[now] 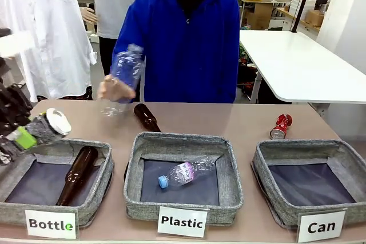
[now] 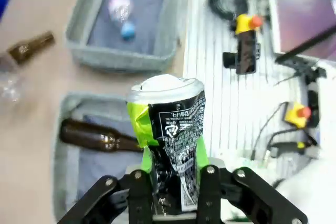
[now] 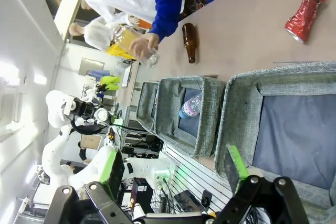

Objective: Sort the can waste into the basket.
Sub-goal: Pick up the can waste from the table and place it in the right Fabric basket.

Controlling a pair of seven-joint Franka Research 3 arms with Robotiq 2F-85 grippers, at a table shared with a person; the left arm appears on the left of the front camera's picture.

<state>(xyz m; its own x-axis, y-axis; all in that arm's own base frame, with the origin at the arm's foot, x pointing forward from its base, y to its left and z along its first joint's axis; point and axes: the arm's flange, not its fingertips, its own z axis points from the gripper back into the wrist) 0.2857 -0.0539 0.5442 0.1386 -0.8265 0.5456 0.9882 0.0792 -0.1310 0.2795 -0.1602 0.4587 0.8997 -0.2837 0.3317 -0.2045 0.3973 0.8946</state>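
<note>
**Front view.** My left gripper (image 1: 23,136) is clamped on the black can (image 1: 48,125). The can lies tilted between the fingers, with its silver end pointing away from my palm. The Bottle basket (image 1: 100,148) sits just below this gripper, with a brown bottle (image 1: 77,174) lying inside it. The Can basket (image 1: 297,148) is well apart from my left gripper, at the far end of the row past the Plastic basket (image 1: 183,140). The red can (image 1: 281,126) lies on the table (image 1: 229,119), just beyond the Can basket's far rim. A person's hand (image 1: 113,88) holds a clear plastic bottle (image 1: 127,64) above the table, beyond my left gripper.

**Left wrist view.** Both fingers (image 2: 140,192) press on the sides of the black can (image 2: 173,129). Its wall is dented, and its silver end is the part farthest from my palm. The Bottle basket (image 2: 60,156) and its brown bottle (image 2: 94,136) lie beneath the can, off to one side.

**Right wrist view.** My right gripper (image 3: 173,169) has its jaws spread wide and grips nothing. The Can basket (image 3: 236,103) lies just ahead of its fingertips. The red can (image 3: 304,13) rests on the table beyond that basket, well apart from this gripper.
</note>
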